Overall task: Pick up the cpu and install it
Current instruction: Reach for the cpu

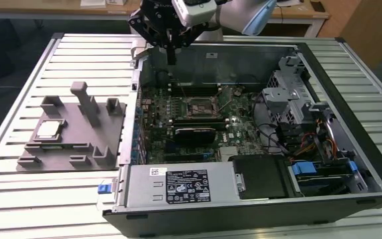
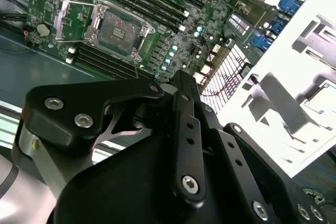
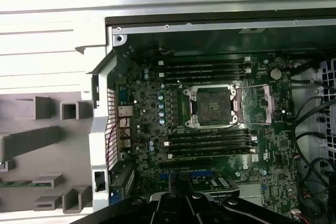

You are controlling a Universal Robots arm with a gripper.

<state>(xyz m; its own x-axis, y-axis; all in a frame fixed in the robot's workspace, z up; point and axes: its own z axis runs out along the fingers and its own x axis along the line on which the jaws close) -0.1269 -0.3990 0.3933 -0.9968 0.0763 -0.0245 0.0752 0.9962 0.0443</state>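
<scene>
Claw (image 1: pixel 171 59) hangs over the inside of the open computer case (image 1: pixel 257 209), above the motherboard, with its fingers drawn narrow, close together, and nothing between them. In both wrist views its black linkages sit in the foreground, and past them lies the green motherboard (image 3: pixel 147 129).

The cpu (image 1: pixel 48 130) lies flat, silvery plate up, on the grey fixture tray (image 1: pixel 78 144). That tray sits on the worktop beside the case, toward the edge at the exterior view's left. The claw is well apart from the cpu and touches neither it nor the tray.

Inside the case, the socket (image 3: pixel 212 106) shows dark and bare in its middle. Its metal retention frame (image 3: pixel 262 103) is folded open to one side, so the seat looks ready to receive the chip. Memory slots run along both long sides of the socket, and no cable crosses it.

By my reading the task has barely begun. The pick-up is not done, since the cpu rests in its fixture and the claw is empty. The carry over to the case, the seating in the socket and the closing of the frame are all left.
</scene>
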